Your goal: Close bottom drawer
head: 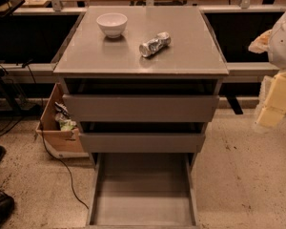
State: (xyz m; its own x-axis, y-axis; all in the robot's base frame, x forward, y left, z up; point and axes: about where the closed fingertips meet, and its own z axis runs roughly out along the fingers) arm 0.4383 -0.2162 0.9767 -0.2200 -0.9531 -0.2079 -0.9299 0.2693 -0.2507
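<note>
The grey cabinet stands in the middle of the camera view with three drawers. The bottom drawer is pulled far out toward me; its long flat grey tray is empty and its front is cut off by the lower edge of the view. The two drawer fronts above it, the top one and the middle one, stick out slightly. My gripper, cream-coloured below the white arm, hangs at the right edge, well right of the cabinet, above the floor and touching nothing.
A white bowl and a crushed silver can lie on the cabinet top. An open cardboard box sits left of the cabinet, with a black cable on the floor. Black shoes are at lower left. Tables stand behind.
</note>
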